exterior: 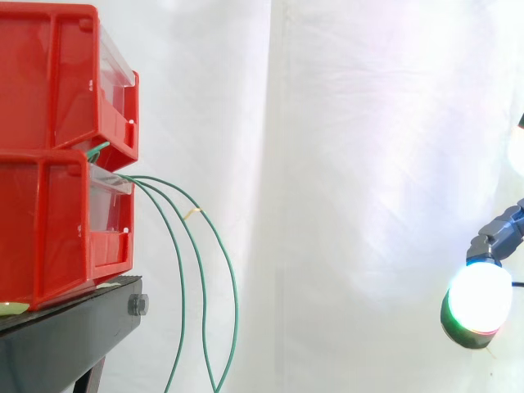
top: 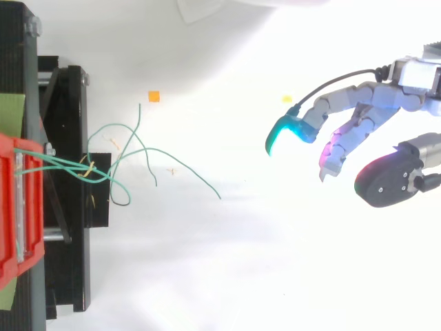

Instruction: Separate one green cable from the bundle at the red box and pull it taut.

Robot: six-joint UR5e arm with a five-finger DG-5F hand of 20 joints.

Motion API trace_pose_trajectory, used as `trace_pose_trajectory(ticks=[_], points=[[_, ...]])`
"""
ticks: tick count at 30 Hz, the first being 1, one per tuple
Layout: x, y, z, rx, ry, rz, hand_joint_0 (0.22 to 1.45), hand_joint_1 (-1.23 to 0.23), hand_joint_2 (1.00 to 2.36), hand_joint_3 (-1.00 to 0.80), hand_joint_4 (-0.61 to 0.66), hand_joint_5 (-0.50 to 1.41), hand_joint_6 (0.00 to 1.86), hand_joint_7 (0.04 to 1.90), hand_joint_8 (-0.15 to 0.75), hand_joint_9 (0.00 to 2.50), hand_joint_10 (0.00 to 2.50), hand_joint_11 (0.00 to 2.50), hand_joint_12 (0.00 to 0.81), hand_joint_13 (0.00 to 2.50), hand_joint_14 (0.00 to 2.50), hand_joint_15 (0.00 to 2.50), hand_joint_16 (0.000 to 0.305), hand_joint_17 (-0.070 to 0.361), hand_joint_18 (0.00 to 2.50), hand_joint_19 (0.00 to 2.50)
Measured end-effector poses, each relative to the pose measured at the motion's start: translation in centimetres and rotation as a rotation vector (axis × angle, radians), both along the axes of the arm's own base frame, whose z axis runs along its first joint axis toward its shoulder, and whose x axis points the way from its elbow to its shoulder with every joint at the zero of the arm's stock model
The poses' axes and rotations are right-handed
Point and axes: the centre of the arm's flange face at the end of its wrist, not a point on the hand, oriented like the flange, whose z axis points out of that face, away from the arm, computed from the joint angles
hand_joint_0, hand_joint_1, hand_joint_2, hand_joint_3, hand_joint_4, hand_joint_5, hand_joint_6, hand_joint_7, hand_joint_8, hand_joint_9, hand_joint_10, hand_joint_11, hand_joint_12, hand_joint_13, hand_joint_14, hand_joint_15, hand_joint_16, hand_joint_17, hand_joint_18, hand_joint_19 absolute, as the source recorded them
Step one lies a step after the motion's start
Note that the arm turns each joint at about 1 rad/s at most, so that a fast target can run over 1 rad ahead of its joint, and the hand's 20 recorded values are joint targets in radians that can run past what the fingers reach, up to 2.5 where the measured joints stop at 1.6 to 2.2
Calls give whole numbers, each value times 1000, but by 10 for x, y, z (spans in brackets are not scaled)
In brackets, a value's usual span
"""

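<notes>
Side view: two stacked red bins point(exterior: 45, 221) on black stand point(exterior: 74, 327), both cut off by left edge. Green cables point(exterior: 234, 295) came out at front where bins met and hung in loops, lowest parts cut off by bottom edge. Strand count where they bunched at bin was hard to make out. Top view: loose ends splayed over white floor. Hand point(top: 375, 110) was well apart at right, fingers relaxed and spread, holding nothing, wrist cut off by edge.
</notes>
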Motion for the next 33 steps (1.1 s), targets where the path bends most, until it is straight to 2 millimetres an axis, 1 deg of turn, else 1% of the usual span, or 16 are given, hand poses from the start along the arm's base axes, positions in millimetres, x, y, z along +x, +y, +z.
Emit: trace_pose_trajectory(ticks=[15, 23, 25, 28, 30, 31, 32, 33], points=[[0, 0, 0, 0, 0, 0, 536, -220, 1000, -500, 234, -210, 501, 655, 299, 908, 14, 467, 388, 839, 16, 490, 45, 102, 718, 711], [0, 0, 0, 0, -1, 0, 534, -241, 1000, -500, 226, -209, 502, 657, 298, 903, 14, 462, 387, 838, 16, 493, 45, 102, 717, 711], [0, 0, 0, 0, -1, 0, 533, -208, 1000, -500, 226, -209, 502, 657, 299, 904, 16, 462, 385, 837, 16, 497, 46, 103, 716, 710], [0, 0, 0, 0, 0, -1, 533, -199, 1000, -500, 241, -207, 502, 650, 295, 910, 16, 468, 385, 837, 16, 493, 46, 103, 705, 712], [0, 0, 0, 0, 0, -1, 534, -221, 1000, -500, 234, -212, 501, 643, 298, 909, 14, 462, 384, 837, 17, 500, 46, 103, 705, 712], [0, 0, 0, 0, 0, -1, 531, -302, 1000, -500, 232, -216, 501, 635, 299, 904, 13, 458, 387, 837, 18, 493, 46, 103, 707, 710], [0, 0, 0, 0, 0, -1, 535, -341, 1000, -500, 225, -223, 501, 622, 297, 885, 13, 454, 385, 830, 16, 490, 46, 103, 703, 710], [0, 0, 0, 0, 0, -1, 535, -344, 1000, -500, 227, -225, 501, 617, 296, 883, 13, 453, 384, 828, 16, 489, 46, 103, 703, 712]])
